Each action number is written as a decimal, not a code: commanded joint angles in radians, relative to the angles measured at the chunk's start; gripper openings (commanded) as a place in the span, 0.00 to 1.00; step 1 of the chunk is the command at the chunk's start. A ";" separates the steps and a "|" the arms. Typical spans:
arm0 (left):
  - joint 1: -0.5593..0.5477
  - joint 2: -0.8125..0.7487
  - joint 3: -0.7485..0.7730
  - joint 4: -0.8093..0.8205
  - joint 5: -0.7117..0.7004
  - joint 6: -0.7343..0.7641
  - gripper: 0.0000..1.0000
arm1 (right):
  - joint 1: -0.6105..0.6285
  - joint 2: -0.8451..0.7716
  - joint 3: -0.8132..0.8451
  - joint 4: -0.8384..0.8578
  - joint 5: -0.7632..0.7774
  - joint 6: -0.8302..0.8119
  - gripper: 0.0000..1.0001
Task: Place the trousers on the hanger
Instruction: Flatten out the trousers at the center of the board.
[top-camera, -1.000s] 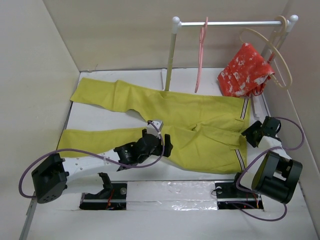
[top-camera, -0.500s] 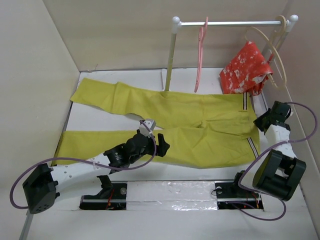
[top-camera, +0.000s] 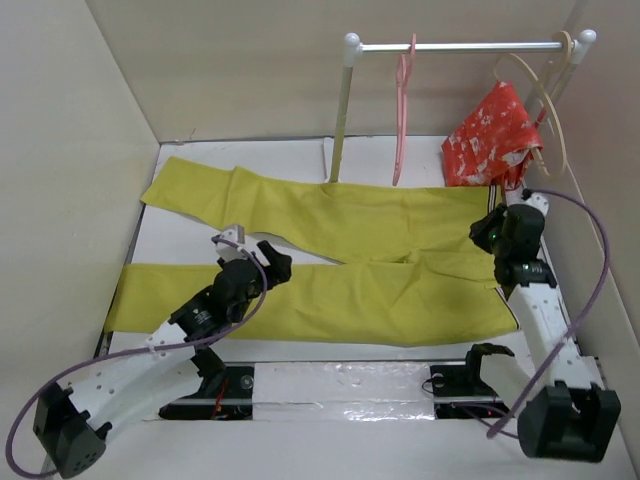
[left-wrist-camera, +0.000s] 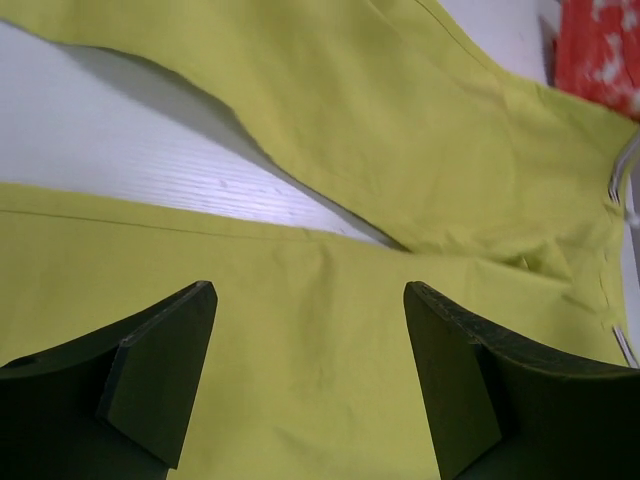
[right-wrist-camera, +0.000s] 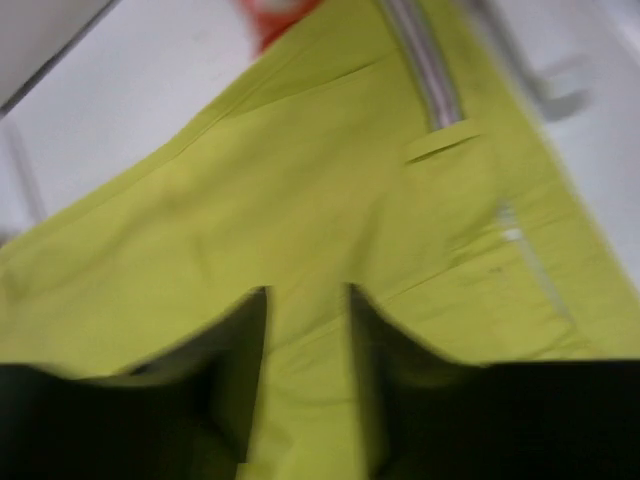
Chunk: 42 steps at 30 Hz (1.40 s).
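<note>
The mustard-yellow trousers (top-camera: 380, 215) lie flat on the white table, legs pointing left and striped waistband at the right. The pink hanger (top-camera: 400, 110) hangs empty from the rail at the back. My left gripper (top-camera: 270, 262) is open and empty over the near leg by the crotch; in the left wrist view its jaws (left-wrist-camera: 305, 380) stand wide apart above the cloth (left-wrist-camera: 330, 130). My right gripper (top-camera: 495, 232) hovers over the waist end. The right wrist view is blurred: its jaws (right-wrist-camera: 305, 340) show a narrow gap over the cloth (right-wrist-camera: 300, 180), with the striped band (right-wrist-camera: 425, 70) beyond.
A white rail (top-camera: 460, 46) on a post (top-camera: 342, 110) stands at the back. A beige hanger (top-camera: 545, 100) and a red white-patterned garment (top-camera: 495, 125) hang at its right end, close behind my right gripper. Walls close in left, right and back.
My left gripper has moved left and back along the near leg. My right arm has swung in from the right edge to above the waist. The waist end has been pulled out flat.
</note>
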 joint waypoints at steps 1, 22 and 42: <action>0.111 -0.039 -0.050 -0.089 -0.030 -0.079 0.73 | 0.127 -0.139 -0.092 0.048 -0.047 0.016 0.21; 0.811 0.858 0.541 0.013 -0.029 -0.129 0.72 | 1.002 -0.245 -0.279 0.087 -0.033 -0.030 0.04; 0.970 1.276 0.869 -0.176 0.091 -0.064 0.00 | 1.004 -0.256 -0.215 0.013 -0.012 -0.090 0.31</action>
